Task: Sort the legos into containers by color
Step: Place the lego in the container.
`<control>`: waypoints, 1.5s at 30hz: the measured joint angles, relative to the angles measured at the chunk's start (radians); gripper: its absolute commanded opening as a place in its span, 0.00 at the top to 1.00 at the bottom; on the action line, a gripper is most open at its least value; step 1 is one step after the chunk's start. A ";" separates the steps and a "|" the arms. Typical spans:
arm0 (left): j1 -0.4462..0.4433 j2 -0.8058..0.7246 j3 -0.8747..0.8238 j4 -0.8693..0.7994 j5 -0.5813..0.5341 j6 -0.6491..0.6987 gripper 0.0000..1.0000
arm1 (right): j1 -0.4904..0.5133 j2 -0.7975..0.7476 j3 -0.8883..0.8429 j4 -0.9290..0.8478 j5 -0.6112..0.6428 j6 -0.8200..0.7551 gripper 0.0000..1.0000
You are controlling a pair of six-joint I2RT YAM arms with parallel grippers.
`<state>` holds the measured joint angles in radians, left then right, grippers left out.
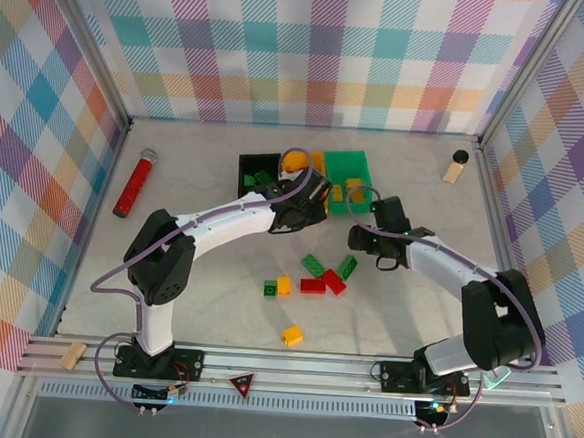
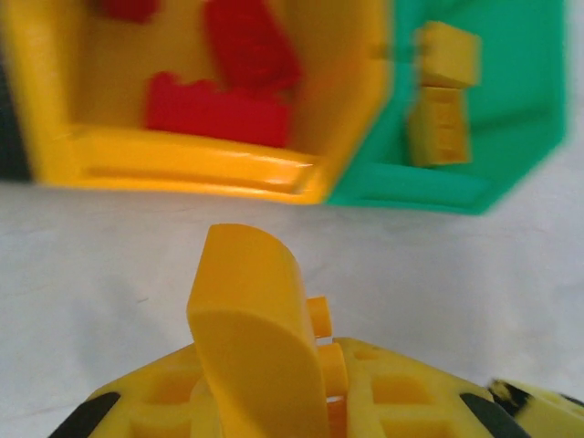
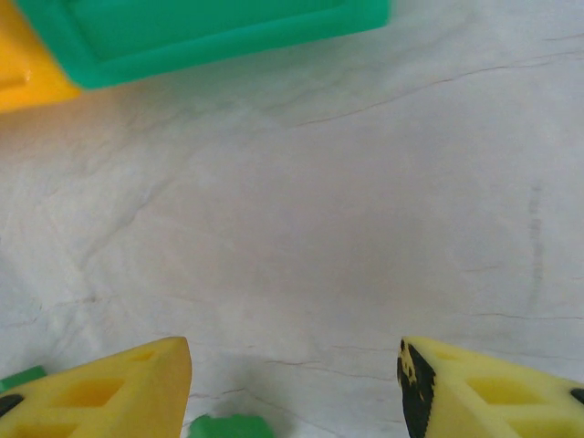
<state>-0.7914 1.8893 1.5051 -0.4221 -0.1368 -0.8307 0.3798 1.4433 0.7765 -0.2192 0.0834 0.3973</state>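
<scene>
Yellow plastic, curved on one face with studs at its side: this lego (image 2: 246, 310) is clamped in the closed left gripper (image 1: 309, 195). It sits low and centre in the left wrist view, just short of the yellow-orange bin (image 2: 182, 164), which holds red bricks (image 2: 219, 109). The adjoining green bin (image 2: 511, 91) holds yellow bricks (image 2: 443, 109). The black bin (image 1: 248, 166) stands to their left.

Several loose legos (image 1: 312, 286) lie mid-frame on the pale, veined tabletop (image 1: 226, 305), walled by pastel plaid cloth (image 1: 284, 48). The right gripper (image 3: 294, 356) hangs open and empty over bare table.

A red cylinder (image 1: 134, 183) lies at left, and a tan bottle (image 1: 456, 167) is at upper right.
</scene>
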 measured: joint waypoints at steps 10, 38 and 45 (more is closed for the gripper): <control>0.040 0.190 0.373 0.121 0.185 0.219 0.87 | -0.098 -0.047 -0.061 0.055 -0.124 0.071 0.38; 0.131 0.269 0.304 0.166 0.276 0.222 0.48 | -0.098 -0.055 -0.068 0.106 -0.172 0.089 0.37; 0.089 -0.094 -0.090 0.282 0.293 0.260 0.48 | -0.098 -0.054 -0.071 0.110 -0.180 0.089 0.37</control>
<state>-0.7025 1.7950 1.4151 -0.1398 0.1566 -0.5709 0.2813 1.3895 0.7055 -0.1089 -0.0971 0.4866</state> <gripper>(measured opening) 0.525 0.631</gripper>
